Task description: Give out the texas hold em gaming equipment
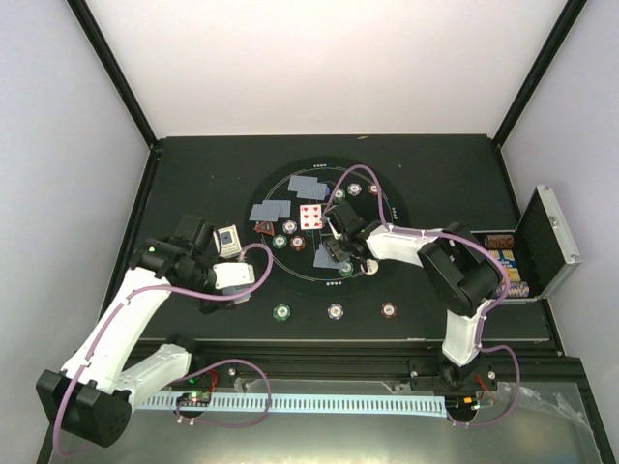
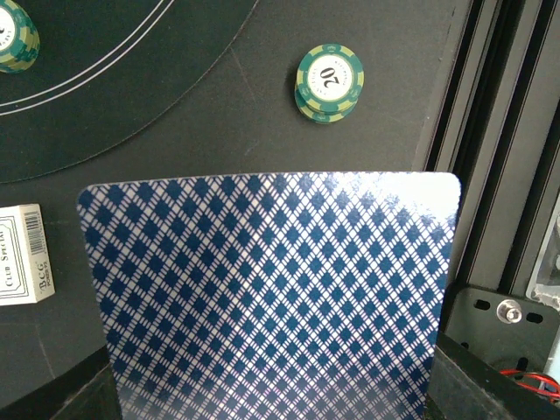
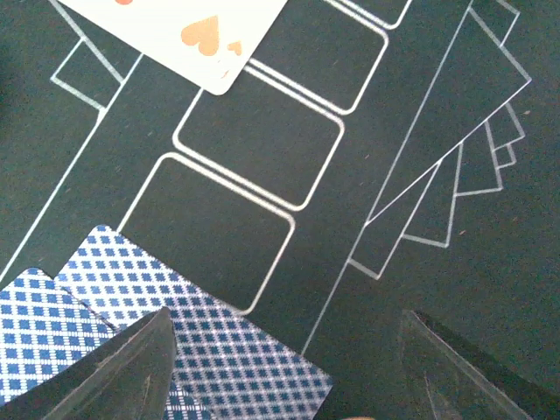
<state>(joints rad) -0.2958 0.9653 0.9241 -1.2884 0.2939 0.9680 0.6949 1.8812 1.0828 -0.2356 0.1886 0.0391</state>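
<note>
Card (image 2: 271,297) gripped near edge rail (image 2: 490,157); right hand (image 3: 287,319) spread.

You get the whole table (image 1: 193,174) from the top camera, high over the near edge. Left wrist looks down close at the near left, half blocked by a blue-backed card (image 2: 271,297), sharing the green chip (image 1: 281,312) (image 2: 329,83). Right wrist, close over centre, shares the face-up card (image 1: 310,217) (image 3: 188,35).

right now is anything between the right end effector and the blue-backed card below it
Nothing visible does: the right end effector hangs open over the mat, and the blue-backed card lies face down beneath one finger with nothing on it.
</note>
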